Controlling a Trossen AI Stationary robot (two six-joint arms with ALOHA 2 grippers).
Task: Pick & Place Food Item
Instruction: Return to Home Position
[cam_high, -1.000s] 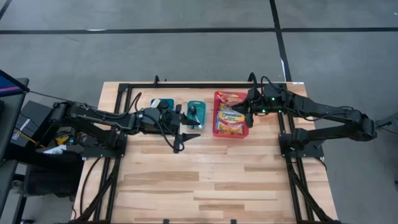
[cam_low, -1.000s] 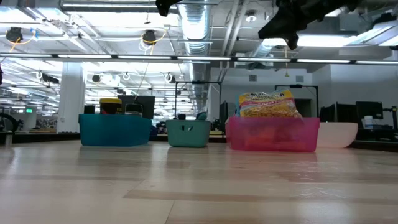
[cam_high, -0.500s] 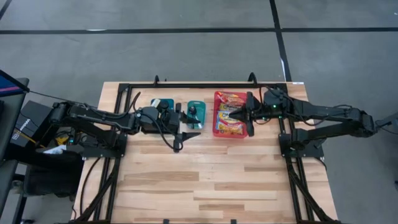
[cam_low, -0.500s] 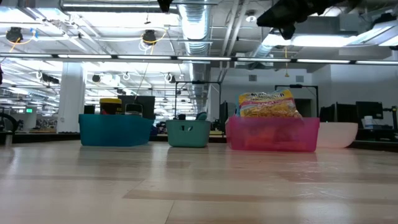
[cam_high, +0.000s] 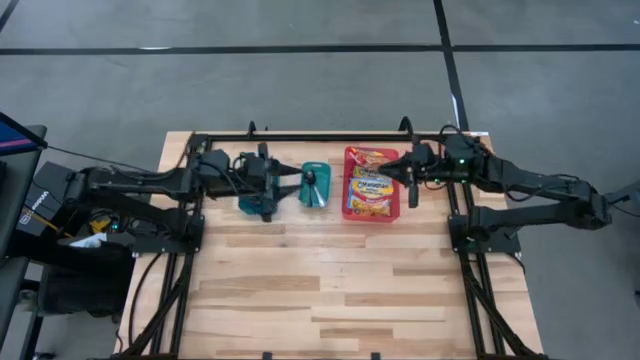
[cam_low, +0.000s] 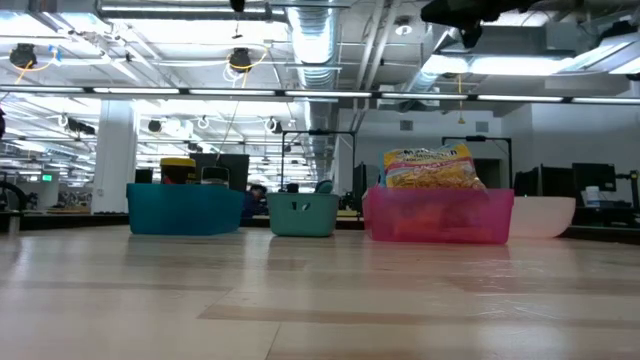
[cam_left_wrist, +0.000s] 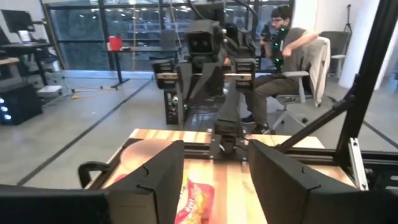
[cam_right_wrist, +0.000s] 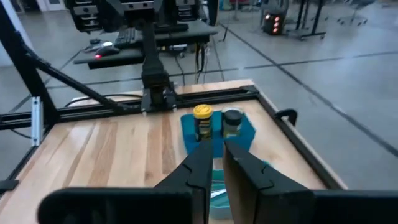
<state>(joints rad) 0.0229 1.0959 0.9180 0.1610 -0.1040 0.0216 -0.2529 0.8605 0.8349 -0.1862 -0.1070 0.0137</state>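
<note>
Across the wooden table (cam_high: 340, 290), my left gripper (cam_left_wrist: 214, 171) hangs over the blue bin (cam_high: 248, 206), fingers spread wide and empty. My right gripper (cam_right_wrist: 217, 163) hovers just right of the red bin (cam_high: 346, 205), fingers nearly together on nothing; the orange noodle pack (cam_high: 371, 186) lies inside that bin.

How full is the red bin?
Not empty: noodle packs lie inside the red bin seen from above, and in the low view one sticks up above its rim.
</note>
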